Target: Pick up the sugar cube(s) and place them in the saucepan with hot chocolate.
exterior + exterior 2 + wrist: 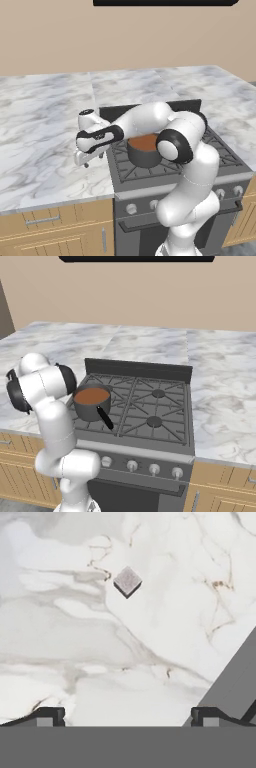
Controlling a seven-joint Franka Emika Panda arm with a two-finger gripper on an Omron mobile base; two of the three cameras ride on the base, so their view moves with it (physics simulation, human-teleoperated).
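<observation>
Clearly, we are dealing with a very small and light thing: one sugar cube [127, 581], pale grey, lies alone on the marble counter [45, 115] in the hand view, ahead of the fingertips and well apart from them. We judge it stiff but crumbly at the edges, apt to skid or flip on the smooth stone if one pad meets it first, so the hold belongs across two opposite flat faces, low and centred, with a gentle squeeze. The cube sits cornerwise to the view, so a turn of the wrist would probably square the pads to its faces. The gripper [86, 159] hangs low over the counter just left of the stove [165, 160], its jaws spread wide and holding nothing. The arm bends forward and to the left from the base, elbow raised over the near burners, hand pointing down. The saucepan [92, 402], with its reddish-brown liquid, stands on the near left burner, handle toward us.
</observation>
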